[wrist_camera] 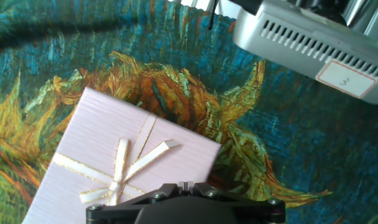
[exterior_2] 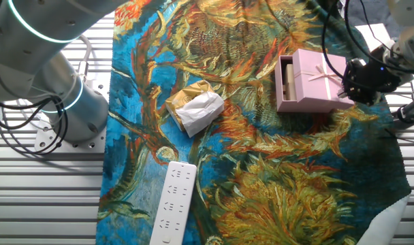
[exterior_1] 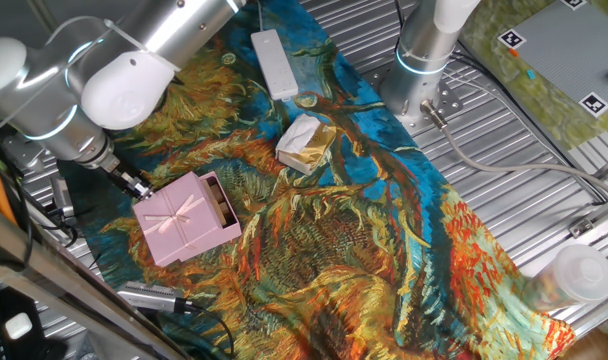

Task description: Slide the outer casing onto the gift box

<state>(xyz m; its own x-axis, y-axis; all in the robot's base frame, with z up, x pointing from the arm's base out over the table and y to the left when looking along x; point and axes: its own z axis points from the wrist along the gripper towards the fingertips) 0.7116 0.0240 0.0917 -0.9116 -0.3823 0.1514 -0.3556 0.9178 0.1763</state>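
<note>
On the painted cloth with its blue and orange sunflower pattern, at your left in one fixed view, you see the outer casing lying flat, the gift box partly inside it. The gripper is just beside the casing; it is closed. Further right lie a wrapped lump and a white power strip, then the ribbed metal table.

Handwritten "3" on a small white label stuck to a grey vented housing in the hand view, black-and-white square marker tags on a grey board, patterns only, no other legible text
</note>
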